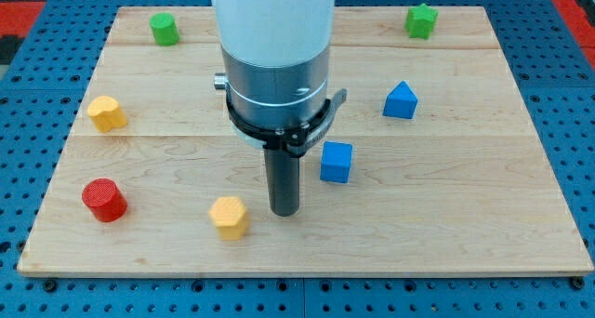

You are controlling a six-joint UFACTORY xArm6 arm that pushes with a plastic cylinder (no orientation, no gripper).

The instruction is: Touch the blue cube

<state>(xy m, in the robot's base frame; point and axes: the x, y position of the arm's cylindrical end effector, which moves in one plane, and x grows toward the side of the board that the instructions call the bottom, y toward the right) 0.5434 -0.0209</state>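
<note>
The blue cube sits on the wooden board just right of centre. My tip rests on the board a short way to the cube's left and slightly below it, apart from it. A yellow block lies just left of my tip. A second blue block, wedge-like in shape, sits up and to the right of the cube.
A red cylinder is at the lower left and a yellow block at the left. A green cylinder-like block is at the top left, a green star-shaped block at the top right. The arm's body covers the board's upper middle.
</note>
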